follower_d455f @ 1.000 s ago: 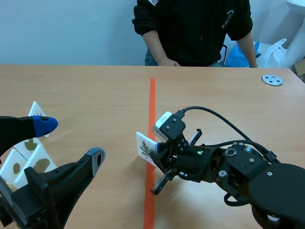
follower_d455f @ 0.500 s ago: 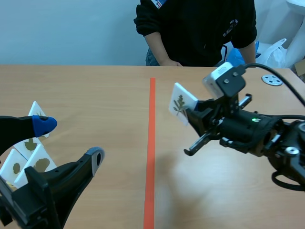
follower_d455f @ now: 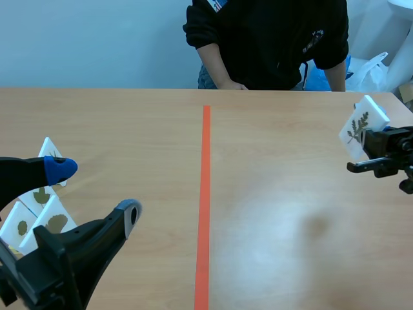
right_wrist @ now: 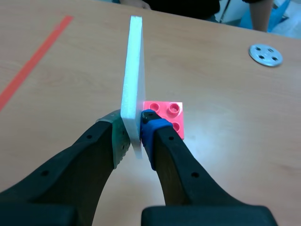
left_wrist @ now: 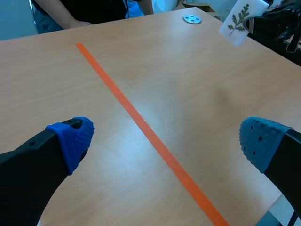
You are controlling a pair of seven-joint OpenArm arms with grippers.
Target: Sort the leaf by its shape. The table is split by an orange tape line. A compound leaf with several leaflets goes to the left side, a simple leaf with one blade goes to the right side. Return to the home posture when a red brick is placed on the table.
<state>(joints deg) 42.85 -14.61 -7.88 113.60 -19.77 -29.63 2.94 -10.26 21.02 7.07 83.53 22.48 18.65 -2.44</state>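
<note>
Leaf card [follower_d455f: 359,129]: white, sprig seemingly compound; clamped in right gripper [right_wrist: 134,131]; left gripper [left_wrist: 164,139] wide.

Legible text, numbers, brands: none.

- Person's black top [follower_d455f: 271,45], across the table and well ahead of both grippers: a small pale print on the sleeve [follower_d455f: 314,37], too small to read.
- White card [follower_d455f: 361,126], pinched between the fingers of the right gripper [right_wrist: 134,131]: it bears only a printed green sprig with many small leaflets.
- White cards [follower_d455f: 39,210] on the table just beside the left gripper [follower_d455f: 95,190]: they show only printed leaf pictures, and their detail is too small to tell.
</note>
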